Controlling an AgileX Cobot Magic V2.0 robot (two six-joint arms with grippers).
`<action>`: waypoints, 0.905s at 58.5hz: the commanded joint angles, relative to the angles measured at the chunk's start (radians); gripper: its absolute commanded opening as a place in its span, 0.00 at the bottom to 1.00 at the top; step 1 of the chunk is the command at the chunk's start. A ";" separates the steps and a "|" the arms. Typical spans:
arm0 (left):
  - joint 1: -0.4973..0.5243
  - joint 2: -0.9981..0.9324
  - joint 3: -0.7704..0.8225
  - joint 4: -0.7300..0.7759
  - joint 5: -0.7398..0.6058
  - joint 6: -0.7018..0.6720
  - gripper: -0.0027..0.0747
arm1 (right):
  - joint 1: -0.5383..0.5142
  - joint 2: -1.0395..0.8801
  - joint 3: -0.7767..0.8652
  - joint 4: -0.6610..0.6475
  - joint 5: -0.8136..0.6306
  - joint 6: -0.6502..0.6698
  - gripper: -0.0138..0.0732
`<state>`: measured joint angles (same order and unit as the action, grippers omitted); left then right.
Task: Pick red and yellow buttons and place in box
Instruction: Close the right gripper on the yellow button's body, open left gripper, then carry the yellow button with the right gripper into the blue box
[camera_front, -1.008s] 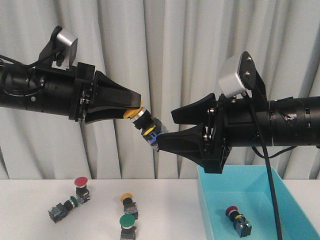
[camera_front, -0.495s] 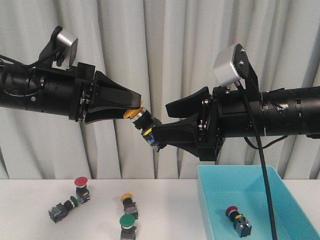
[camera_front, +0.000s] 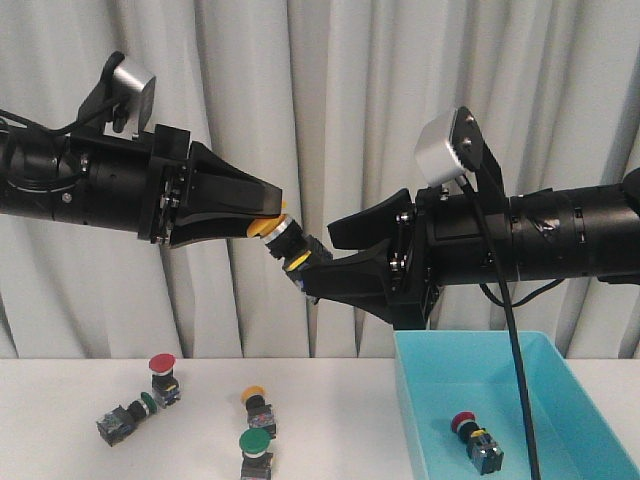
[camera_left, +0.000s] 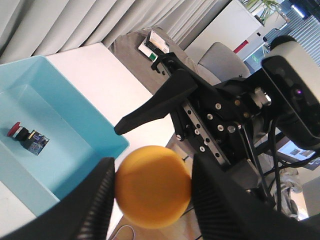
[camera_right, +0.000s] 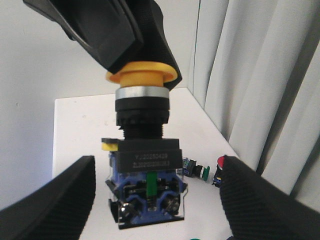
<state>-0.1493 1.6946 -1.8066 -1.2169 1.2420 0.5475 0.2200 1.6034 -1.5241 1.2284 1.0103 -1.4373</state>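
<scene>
My left gripper (camera_front: 272, 217) is shut on the cap of a yellow button (camera_front: 285, 243), held high in the air; the cap shows at the lower middle of the left wrist view (camera_left: 153, 185). My right gripper (camera_front: 325, 260) is open, its jaws on either side of that button's blue-and-black body (camera_right: 145, 187), not touching it. The turquoise box (camera_front: 420, 400) stands at the right and holds a red button (camera_front: 472, 435), which also shows in the left wrist view (camera_left: 27, 137). On the table lie a red button (camera_front: 162, 375) and a second yellow button (camera_front: 258, 407).
Two green-capped buttons lie on the table, one (camera_front: 256, 452) near the front edge and one (camera_front: 125, 417) on its side at the left. A grey curtain (camera_front: 350, 100) hangs behind the arms.
My right gripper has moved left toward the held yellow button, so its open jaws now reach around the button's body. The left gripper and its button have stayed still.
</scene>
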 joint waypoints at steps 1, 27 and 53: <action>-0.004 -0.047 -0.028 -0.077 0.008 -0.004 0.03 | 0.000 -0.037 -0.031 0.068 0.008 0.005 0.76; -0.004 -0.047 -0.028 -0.079 0.008 -0.004 0.03 | 0.000 -0.033 -0.031 0.078 0.048 0.031 0.72; -0.004 -0.047 -0.028 -0.080 0.008 -0.004 0.03 | 0.000 -0.005 -0.036 0.083 0.067 0.034 0.39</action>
<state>-0.1493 1.6946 -1.8066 -1.2169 1.2427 0.5475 0.2200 1.6370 -1.5241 1.2386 1.0812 -1.4043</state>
